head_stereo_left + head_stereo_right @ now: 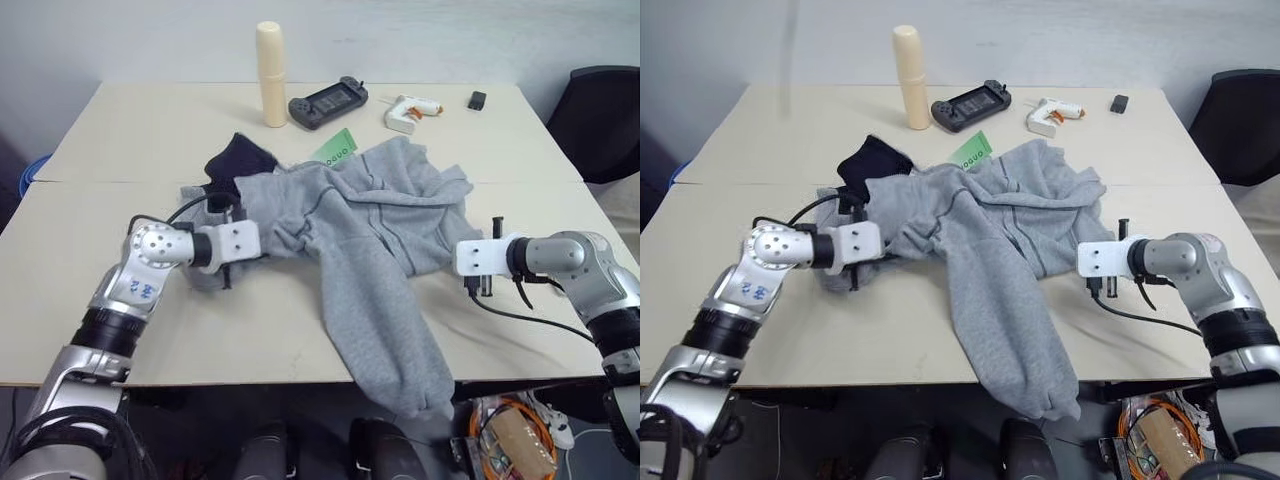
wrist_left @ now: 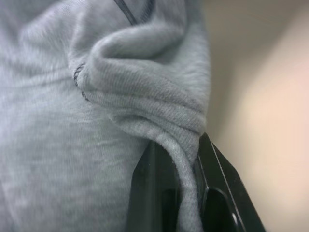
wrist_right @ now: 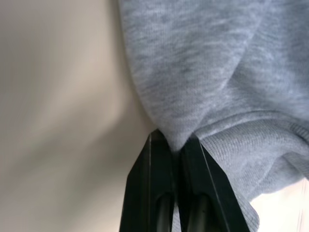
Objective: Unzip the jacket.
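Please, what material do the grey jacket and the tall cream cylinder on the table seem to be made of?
The large light grey zip-up jacket looks like soft knit fleece: fuzzy matte surface, fine ribbing where the left gripper pinches a fold. The tall cream cylinder seems smooth plastic with a dull, even finish, though this is uncertain.

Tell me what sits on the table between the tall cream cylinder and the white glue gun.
A dark handheld game console lies between the cream cylinder and the white glue gun, seen in both eye views.

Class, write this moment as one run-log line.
left hand: shut on jacket fold | right hand: shut on jacket edge | jacket: crumpled on table, one part overhanging front edge
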`<action>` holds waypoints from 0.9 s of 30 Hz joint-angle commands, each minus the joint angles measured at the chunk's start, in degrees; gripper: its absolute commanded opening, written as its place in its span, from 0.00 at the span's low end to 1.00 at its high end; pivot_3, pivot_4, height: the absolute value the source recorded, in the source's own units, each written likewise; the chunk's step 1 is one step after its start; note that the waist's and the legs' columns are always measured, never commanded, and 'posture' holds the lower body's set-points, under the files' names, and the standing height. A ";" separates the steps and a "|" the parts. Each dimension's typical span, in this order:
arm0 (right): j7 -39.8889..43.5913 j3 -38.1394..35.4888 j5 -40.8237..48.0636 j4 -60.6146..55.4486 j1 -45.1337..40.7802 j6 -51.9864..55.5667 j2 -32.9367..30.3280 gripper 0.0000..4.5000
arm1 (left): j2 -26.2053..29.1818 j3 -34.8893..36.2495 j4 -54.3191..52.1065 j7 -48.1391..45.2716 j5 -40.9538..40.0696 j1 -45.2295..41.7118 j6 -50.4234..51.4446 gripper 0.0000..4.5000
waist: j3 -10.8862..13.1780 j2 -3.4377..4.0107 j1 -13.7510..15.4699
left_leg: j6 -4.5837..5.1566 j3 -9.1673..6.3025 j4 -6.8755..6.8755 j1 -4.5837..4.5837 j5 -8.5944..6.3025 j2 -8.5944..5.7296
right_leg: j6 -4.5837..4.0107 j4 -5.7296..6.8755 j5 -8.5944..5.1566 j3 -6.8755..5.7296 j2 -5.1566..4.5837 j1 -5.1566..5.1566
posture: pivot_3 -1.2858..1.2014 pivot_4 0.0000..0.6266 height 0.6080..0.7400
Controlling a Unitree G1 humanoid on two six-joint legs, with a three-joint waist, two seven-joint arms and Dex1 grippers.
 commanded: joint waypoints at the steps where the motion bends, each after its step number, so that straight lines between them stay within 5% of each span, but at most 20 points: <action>1: 7.34 -6.68 9.91 -15.27 11.15 9.28 -5.90 0.00 | 7.62 4.36 -3.70 -4.73 -1.99 5.56 -2.82 0.00 | 0.02 0.03 0.07 | 0.00 0.00 0.00 0.00 -0.01 0.01 | 0.00 0.00 0.00 0.00 0.00 0.00 | 0.52 0.24 1.00; 6: 14.34 -17.45 23.52 -38.96 35.33 23.14 -12.03 0.00 | 13.46 7.00 -5.45 -6.82 -3.64 12.98 -6.84 0.00 | 0.03 0.07 0.21 | -0.08 -0.09 -0.05 0.20 -0.13 0.12 | -0.09 -0.07 -0.05 -0.03 -0.01 0.19 | 0.52 0.24 1.00; 11: 12.27 -23.02 24.95 -51.34 48.37 30.30 -11.09 0.00 | 14.98 7.32 -8.02 -7.13 -2.79 17.82 -9.44 0.00 | 0.02 0.09 0.24 | -0.02 -0.06 -0.09 0.58 -0.50 0.15 | -0.19 -0.22 -0.10 0.13 -0.12 0.42 | 0.52 0.24 1.00; 26: 2.85 -26.35 20.53 -54.77 53.08 33.20 -6.64 0.00 | 16.67 10.81 -21.87 -11.30 -10.52 31.03 4.55 0.00 | -0.06 0.22 0.11 | -0.14 0.09 -0.17 0.67 -0.53 0.20 | -0.34 -0.18 -0.20 0.18 -0.06 0.36 | 0.52 0.24 1.00; 27: 3.13 -26.42 21.17 -55.04 52.85 33.96 -6.80 0.12 | 16.56 11.12 -22.24 -11.27 -10.98 31.42 5.47 0.15 | -0.06 0.23 0.09 | -0.13 0.10 -0.17 0.68 -0.53 0.20 | -0.34 -0.17 -0.20 0.19 -0.06 0.36 | 0.52 0.24 1.00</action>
